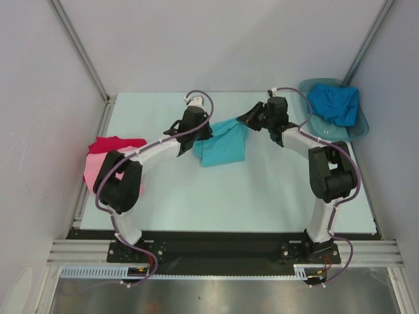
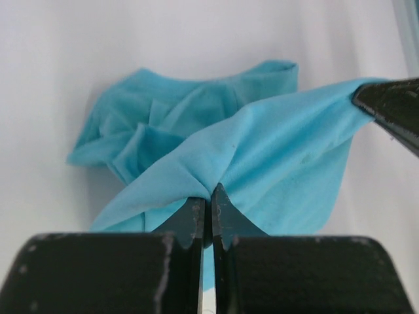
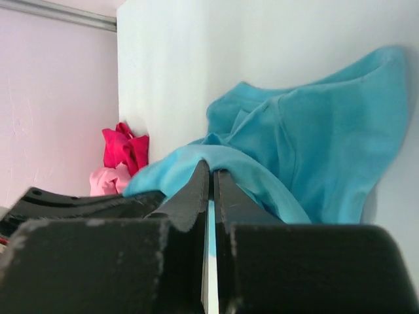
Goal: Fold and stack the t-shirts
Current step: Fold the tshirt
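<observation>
While the left gripper (image 2: 211, 196) and right gripper (image 3: 211, 173) each pinch the turquoise shirt (image 1: 222, 145), bunched on the table (image 1: 262, 196) toward its far edge, the red shirt (image 1: 114, 144) and pink shirt (image 1: 95, 169) lie at the left edge and the blue shirt (image 1: 334, 103) fills the tub (image 1: 357, 127) in the far right corner.

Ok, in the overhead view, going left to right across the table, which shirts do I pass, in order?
red t-shirt → turquoise t-shirt → blue t-shirt. The pink t-shirt spans the same stretch as the red one, so it has no clear place in the order.
</observation>
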